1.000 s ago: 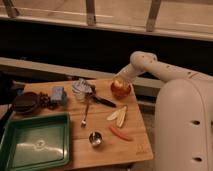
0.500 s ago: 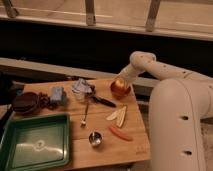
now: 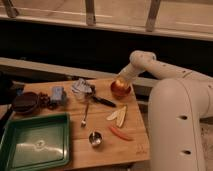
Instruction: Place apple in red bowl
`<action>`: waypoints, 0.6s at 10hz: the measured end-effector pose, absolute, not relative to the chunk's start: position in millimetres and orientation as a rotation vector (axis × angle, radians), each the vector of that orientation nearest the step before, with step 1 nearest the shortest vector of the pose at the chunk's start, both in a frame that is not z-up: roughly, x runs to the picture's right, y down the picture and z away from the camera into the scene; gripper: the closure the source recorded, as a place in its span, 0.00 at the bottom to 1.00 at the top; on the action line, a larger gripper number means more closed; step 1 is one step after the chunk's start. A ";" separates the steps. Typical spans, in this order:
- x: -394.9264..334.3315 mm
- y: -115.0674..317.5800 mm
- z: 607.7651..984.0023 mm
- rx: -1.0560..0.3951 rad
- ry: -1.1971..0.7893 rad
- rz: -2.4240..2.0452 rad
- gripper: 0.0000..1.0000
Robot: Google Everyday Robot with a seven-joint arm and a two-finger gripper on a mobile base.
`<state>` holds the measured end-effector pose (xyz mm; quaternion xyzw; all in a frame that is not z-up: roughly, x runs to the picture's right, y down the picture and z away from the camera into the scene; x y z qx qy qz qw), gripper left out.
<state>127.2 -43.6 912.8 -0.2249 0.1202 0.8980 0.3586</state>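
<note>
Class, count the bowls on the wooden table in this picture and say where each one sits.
2 at least. The red bowl sits at the back right with the apple in it, the gripper just above. The dark brown bowl sits at the left edge; it may be a stack hiding more.

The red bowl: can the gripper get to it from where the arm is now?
Probably yes. The gripper is already directly over the red bowl at the table's far right edge, and the apple sits at the bowl. Nothing stands between them; the knife and the wedge slices lie beside it.
</note>
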 end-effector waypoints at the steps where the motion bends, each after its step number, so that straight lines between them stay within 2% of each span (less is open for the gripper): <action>1: 126.5 -44.2 912.1 -0.580 0.309 2.314 0.26; 6: 127.3 -50.5 903.8 -0.594 0.263 2.316 0.26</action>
